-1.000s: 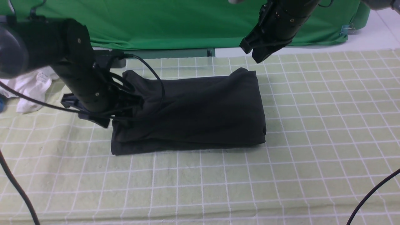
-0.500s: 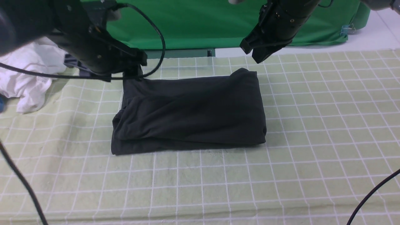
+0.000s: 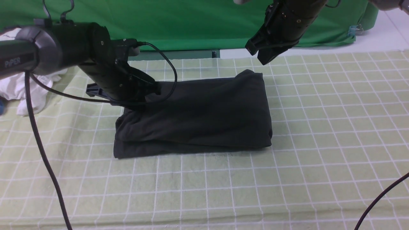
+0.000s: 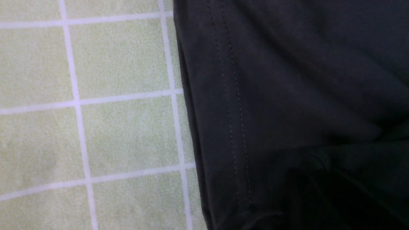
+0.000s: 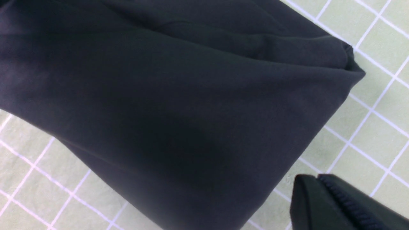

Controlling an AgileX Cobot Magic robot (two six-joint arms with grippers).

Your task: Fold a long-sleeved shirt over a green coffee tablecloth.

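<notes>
Item one, your green coffee tablecloth (image 3: 335, 127): spread flat under everything, unchanged. Item two, the long-sleeved shirt (image 3: 207, 115): a folded black rectangle at the cloth's middle, lying where it lay before. Item three, white garment (image 3: 19, 92): crumpled at the far left edge. Item four, left gripper (image 3: 135, 103): now down on the shirt's far-left part, where a moment ago it hung above that corner; its grip cannot be told. Item five, right gripper (image 3: 263, 56): clenched, empty, unmoved above the far-right corner.
</notes>
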